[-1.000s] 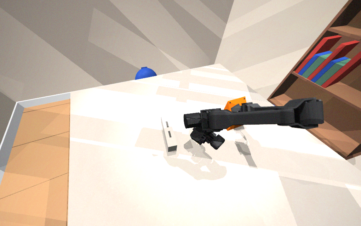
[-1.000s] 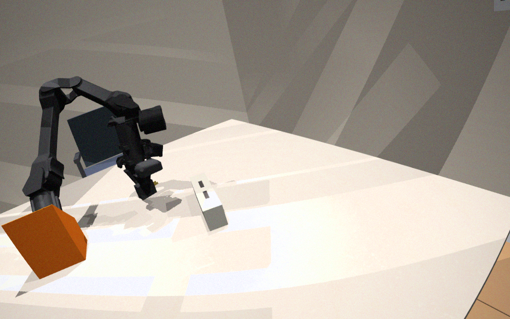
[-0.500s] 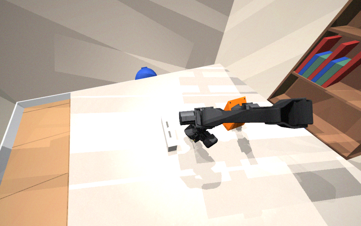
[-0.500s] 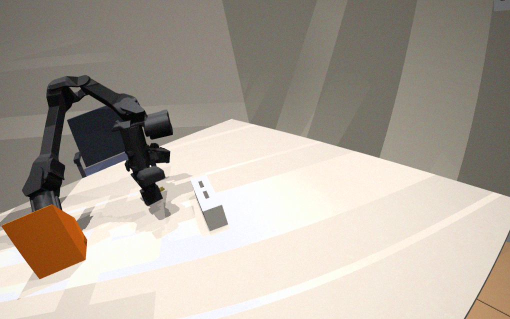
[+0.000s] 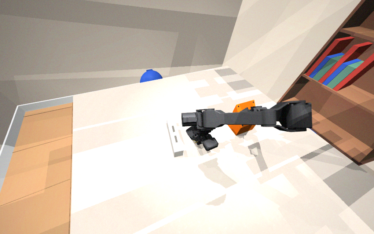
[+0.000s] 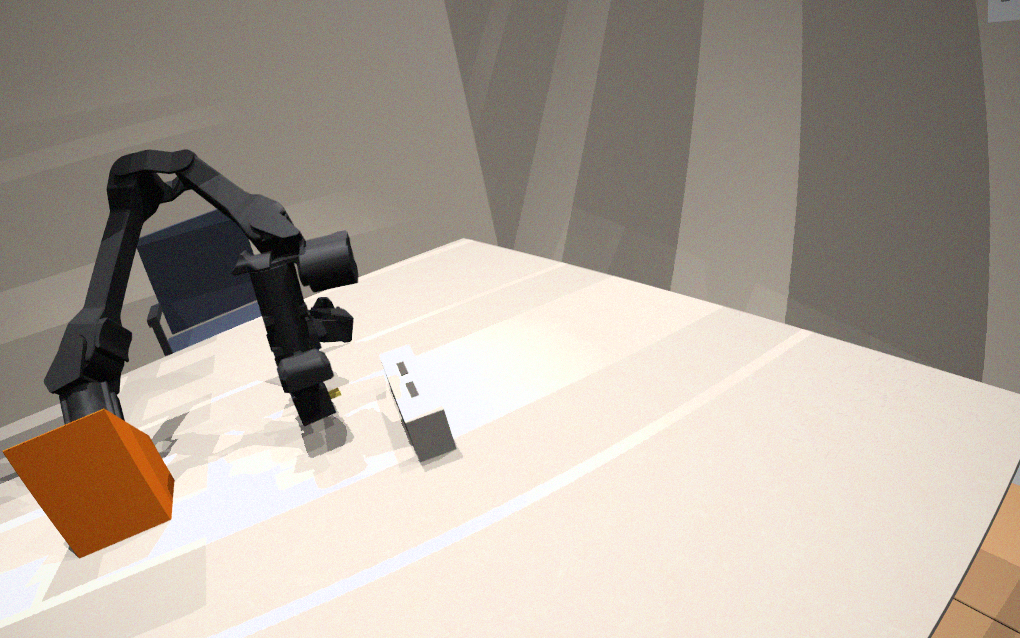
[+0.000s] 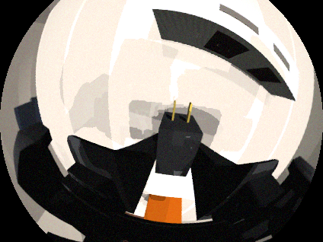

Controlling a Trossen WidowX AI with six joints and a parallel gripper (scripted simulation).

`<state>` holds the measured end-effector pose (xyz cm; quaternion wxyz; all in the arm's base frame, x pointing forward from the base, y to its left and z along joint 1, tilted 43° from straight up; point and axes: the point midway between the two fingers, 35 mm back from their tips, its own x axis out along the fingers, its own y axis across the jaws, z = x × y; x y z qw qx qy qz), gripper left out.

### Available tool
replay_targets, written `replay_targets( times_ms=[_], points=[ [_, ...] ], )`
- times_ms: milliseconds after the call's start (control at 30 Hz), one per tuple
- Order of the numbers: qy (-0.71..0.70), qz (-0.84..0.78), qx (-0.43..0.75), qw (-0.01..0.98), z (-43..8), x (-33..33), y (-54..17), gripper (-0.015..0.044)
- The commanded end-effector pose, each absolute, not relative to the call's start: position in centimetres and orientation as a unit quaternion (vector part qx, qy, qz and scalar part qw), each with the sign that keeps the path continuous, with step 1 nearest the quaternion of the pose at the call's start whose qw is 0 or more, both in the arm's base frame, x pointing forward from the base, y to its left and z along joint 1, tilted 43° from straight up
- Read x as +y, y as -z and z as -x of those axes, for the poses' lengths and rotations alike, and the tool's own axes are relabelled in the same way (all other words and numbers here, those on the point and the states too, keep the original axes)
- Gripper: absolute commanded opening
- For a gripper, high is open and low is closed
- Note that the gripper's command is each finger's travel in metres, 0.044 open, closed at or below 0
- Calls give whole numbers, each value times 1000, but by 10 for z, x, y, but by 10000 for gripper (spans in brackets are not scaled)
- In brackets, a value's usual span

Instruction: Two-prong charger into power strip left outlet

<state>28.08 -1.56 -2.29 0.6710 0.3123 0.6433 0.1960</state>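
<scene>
Holding the charger (image 5: 196,141) (image 6: 334,393) (image 7: 179,148) clamped in the gripper (image 5: 200,140) (image 6: 321,394) (image 7: 175,139), apart from the power strip (image 5: 178,146) (image 6: 430,434) (image 7: 183,28) at one o'clock in the wrist view; likely aligning, next needing to square prongs (image 7: 190,113) to the left outlet (image 7: 226,45), then push straight.

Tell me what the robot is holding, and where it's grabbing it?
The gripper holds the black charger by its body's sides; the prongs stick out.

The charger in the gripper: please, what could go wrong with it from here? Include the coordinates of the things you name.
The prongs (image 6: 334,392) (image 7: 181,111) stick out in front of the charger (image 7: 179,148), so they may hit the face of the power strip (image 5: 175,143) (image 6: 430,432) (image 7: 183,28) first. Two dark outlets sit side by side there, so it might choose the wrong one. The gripper (image 7: 175,139) pinches only the charger's sides; it could twist under a hard push.
</scene>
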Motion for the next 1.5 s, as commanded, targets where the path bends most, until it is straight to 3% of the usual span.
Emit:
replay_targets(
  times_ms=[0,1467],
  points=[
    [-180,-333,648,661,-282,-18,33,0],
    [-155,-361,653,647,-319,-36,48,0]
  ],
)
